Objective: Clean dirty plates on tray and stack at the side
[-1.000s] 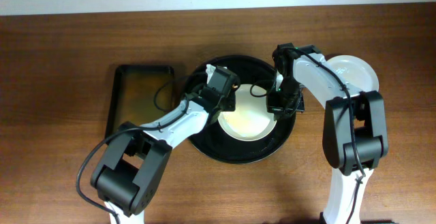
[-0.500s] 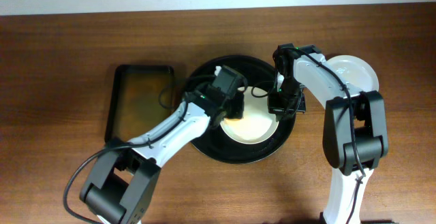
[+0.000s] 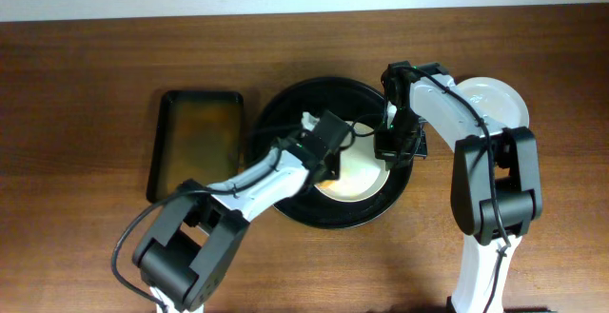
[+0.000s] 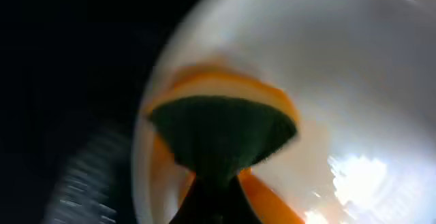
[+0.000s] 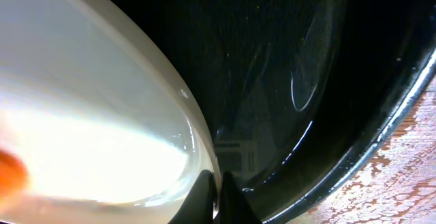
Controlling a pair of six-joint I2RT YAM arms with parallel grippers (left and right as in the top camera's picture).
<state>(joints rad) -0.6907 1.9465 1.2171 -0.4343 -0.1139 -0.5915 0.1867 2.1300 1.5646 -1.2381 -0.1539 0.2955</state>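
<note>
A white plate (image 3: 366,175) lies on the round black tray (image 3: 285,194). My left gripper (image 3: 326,156) is shut on an orange sponge with a dark green scouring face (image 4: 225,135). It presses the sponge on the plate's (image 4: 354,81) left rim, and orange streaks show beside it. My right gripper (image 3: 395,146) is shut on the plate's right rim; its fingertips (image 5: 219,186) pinch the edge of the plate (image 5: 88,115) over the tray floor (image 5: 286,81). An orange patch (image 5: 10,173) shows on the plate's far side. A second pale plate (image 3: 497,99) lies on the table right of the tray.
A rectangular dark tray with brownish liquid (image 3: 198,142) stands left of the round tray. The left arm reaches over the round tray's left part. The tray's raised rim (image 5: 381,135) meets the wooden table (image 5: 415,176) on the right.
My left gripper has moved with the sponge from the plate's upper left down along its left part. The right gripper and the plate have stayed put.
</note>
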